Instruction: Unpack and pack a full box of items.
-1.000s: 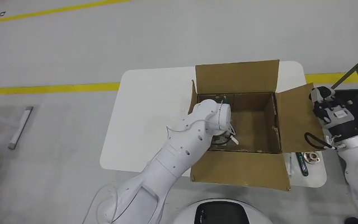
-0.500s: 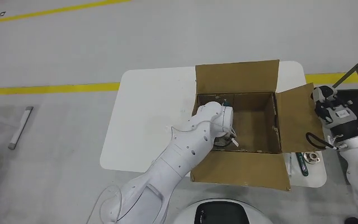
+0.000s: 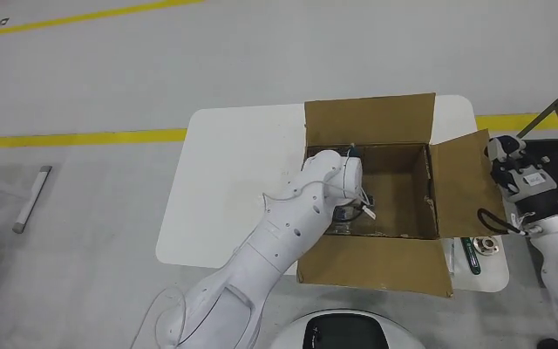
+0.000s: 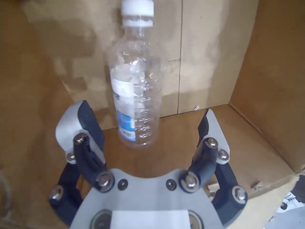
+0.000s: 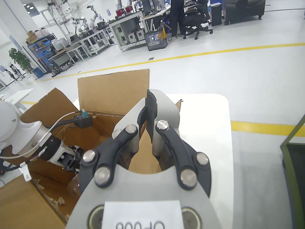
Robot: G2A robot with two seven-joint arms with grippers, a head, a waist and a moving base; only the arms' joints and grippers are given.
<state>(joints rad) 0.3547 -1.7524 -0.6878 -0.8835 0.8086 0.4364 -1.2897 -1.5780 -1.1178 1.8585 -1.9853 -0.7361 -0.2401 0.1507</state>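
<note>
Top view, box: an open cardboard box with its four flaps folded out. It stands on the white table.
Top view, left arm: it reaches over the near-left corner of the box, with its wrist down inside.
Top view, right arm: it is outside the box, beyond the right flap.
Top view, green-handled tool: it lies on the table just past the right flap, near the right arm.
Left wrist view, left claw: it is inside the box. Its fingers are spread wide apart and grip nothing.
Left wrist view, bottle: clear plastic with a white cap, straight ahead of the claw. Its base end is toward the gap between the fingertips and its cap end points away. There is cardboard showing between the bottle and each finger. Whether the base has entered the gap cannot be told.
Right wrist view, right claw: its fingers are pressed together on nothing, above the right flap and facing across the box.
Right wrist view, left claw: it is farther off, down in the box, with the bottle just under it.
</note>
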